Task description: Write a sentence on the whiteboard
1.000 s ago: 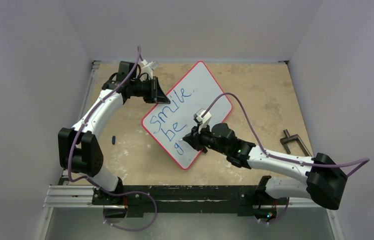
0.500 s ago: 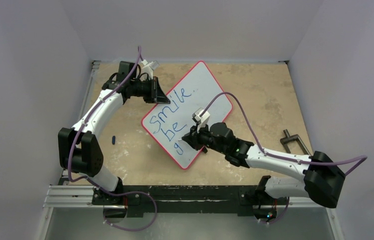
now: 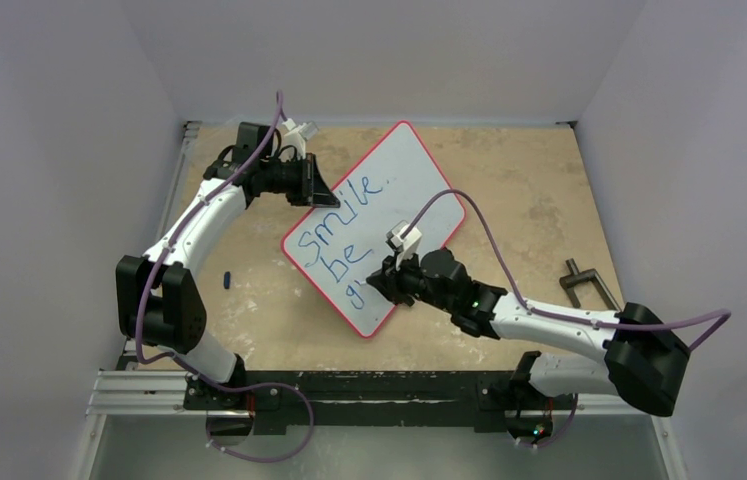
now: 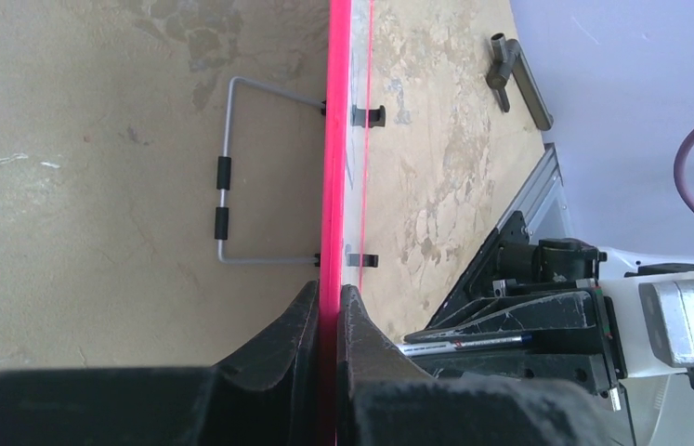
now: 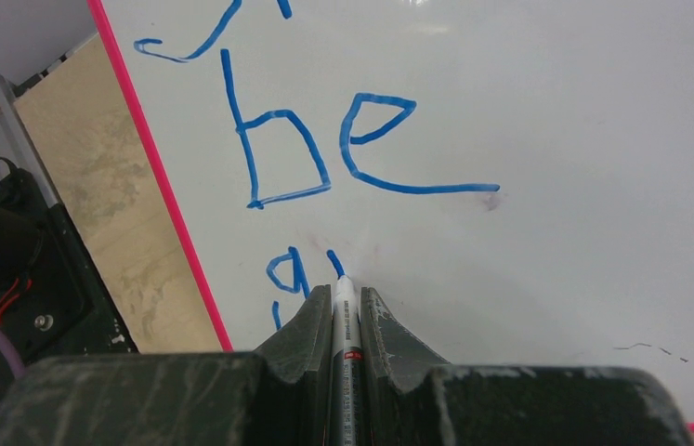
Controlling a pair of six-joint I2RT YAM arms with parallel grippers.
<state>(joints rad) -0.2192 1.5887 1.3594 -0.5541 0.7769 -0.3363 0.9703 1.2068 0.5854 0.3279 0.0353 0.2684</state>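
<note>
Tan, mottled worktop (image 3: 549, 190) carried the whiteboard (image 3: 404, 175), set askew at its middle. The left gripper (image 4: 329, 302) was clamped on its red rim. The right gripper (image 5: 344, 302) pinched a marker (image 5: 344, 327), tip touching the board beside the "g" of the sentence (image 3: 344, 235). If the rim grip slipped, pen pressure could shove the board and skew strokes. The third line also looked likely to crowd the near edge.

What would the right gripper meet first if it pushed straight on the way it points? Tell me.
The whiteboard: the marker clamped in the right gripper leads, and its tip seems to touch the board beside the blue g.
</note>
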